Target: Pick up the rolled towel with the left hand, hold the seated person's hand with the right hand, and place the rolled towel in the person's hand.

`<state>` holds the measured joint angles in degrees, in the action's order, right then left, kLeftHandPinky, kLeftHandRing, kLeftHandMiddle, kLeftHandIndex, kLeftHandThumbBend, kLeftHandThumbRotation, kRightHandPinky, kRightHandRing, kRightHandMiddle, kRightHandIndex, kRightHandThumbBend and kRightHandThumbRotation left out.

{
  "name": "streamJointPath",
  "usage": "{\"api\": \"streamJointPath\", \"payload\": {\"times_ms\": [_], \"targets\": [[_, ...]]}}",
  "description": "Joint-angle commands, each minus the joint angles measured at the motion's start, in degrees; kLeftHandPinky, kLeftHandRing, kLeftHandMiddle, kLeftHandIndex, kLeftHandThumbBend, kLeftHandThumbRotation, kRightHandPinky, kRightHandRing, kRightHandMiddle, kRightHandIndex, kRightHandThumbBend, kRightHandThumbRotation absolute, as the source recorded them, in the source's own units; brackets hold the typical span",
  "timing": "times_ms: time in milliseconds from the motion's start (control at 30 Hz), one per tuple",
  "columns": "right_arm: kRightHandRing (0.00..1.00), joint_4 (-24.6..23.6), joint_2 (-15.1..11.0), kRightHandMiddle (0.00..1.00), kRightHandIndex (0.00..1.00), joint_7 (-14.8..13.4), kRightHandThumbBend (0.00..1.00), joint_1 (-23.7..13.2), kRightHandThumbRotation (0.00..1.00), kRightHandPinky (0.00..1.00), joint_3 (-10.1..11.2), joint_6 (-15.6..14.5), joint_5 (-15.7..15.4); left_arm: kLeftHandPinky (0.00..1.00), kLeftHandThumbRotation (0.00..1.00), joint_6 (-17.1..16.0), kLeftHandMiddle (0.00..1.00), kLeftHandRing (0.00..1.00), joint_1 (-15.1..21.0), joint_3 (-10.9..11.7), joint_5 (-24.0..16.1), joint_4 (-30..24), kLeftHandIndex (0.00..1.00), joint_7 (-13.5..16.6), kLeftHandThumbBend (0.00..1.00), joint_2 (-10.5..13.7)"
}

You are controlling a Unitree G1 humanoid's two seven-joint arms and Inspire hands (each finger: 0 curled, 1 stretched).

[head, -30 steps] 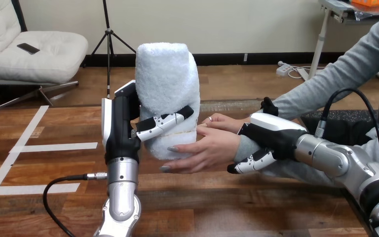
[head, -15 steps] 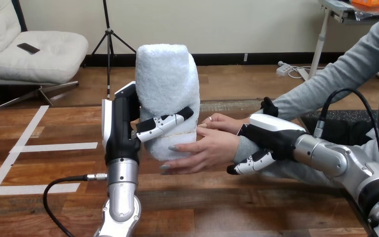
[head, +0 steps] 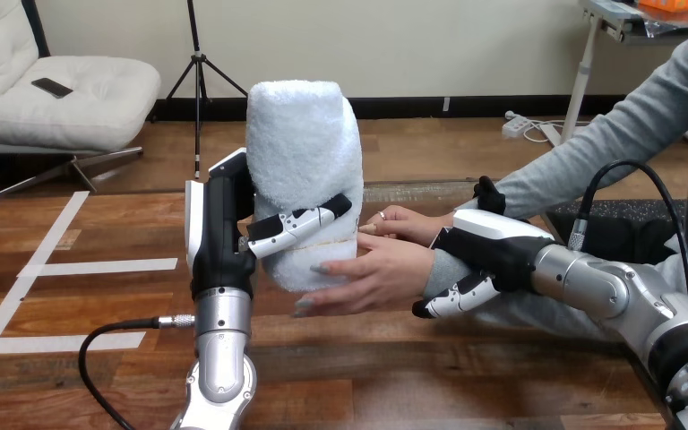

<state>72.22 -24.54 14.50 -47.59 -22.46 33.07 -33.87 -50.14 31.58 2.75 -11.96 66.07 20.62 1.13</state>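
**Towel at the palm, hand-over not yet finished**

The left robot hand [head: 222, 235] stands upright over the counter [head: 98, 235] with its fingers wrapped round the lower part of the rolled towel [head: 305, 148], thumb across the front of the roll. The towel is held on end, tall and white, roughly in the middle of the scene. I can't tell from here whether its foot clears the wood.

From the right, the right robot hand [head: 484, 253] is clamped on the person's wrist [head: 436, 269], thumb low on the near side and fingers over the far side of the grey sleeve. It steadies the person's near hand [head: 376, 271], which is open, palm turned to the towel and touching its lower right side, fingertips spread at the towel's base. The person's far hand [head: 408, 222] sits just behind, its fingertips close to the towel; whether they touch it I can't say.

By my reckoning the pick-up is done and the holding of the person is done. What remains is the giving itself: the person's fingers are not closed round the roll, and the left robot hand has not let go. I'd judge the job most of the way through, with the release left to do.
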Motion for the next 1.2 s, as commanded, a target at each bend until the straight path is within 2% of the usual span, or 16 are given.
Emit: {"api": "streamJointPath", "payload": {"times_ms": [0,433,700,1167], "targets": [[0.27,-3.88,1.72,0.31,0.29,-0.30,0.54,-13.64,0.37,0.23,1.77,0.39,2.03,0.31,0.00,-1.08,0.39,0.34,4.18,-0.94,-0.39,-0.55,0.41,0.04,0.58,-0.44],[0.25,-3.75,2.10,0.29,0.28,-0.46,0.54,-14.21,0.33,0.21,2.24,0.71,2.54,0.31,0.00,-0.87,0.39,0.34,4.12,-0.83,-0.04,-0.47,0.41,-0.29,0.58,-0.90],[0.27,-3.98,1.95,0.31,0.30,-1.13,0.54,-14.63,0.34,0.22,1.65,0.48,1.71,0.31,0.00,-0.47,0.39,0.34,4.00,-1.36,-0.95,-0.75,0.41,0.63,0.57,-0.88],[0.27,-3.61,2.02,0.31,0.31,-1.04,0.53,-15.07,0.33,0.22,2.14,1.20,2.35,0.32,0.00,-0.39,0.40,0.35,3.74,-1.55,-0.90,-0.75,0.41,0.48,0.56,-1.39]]}}
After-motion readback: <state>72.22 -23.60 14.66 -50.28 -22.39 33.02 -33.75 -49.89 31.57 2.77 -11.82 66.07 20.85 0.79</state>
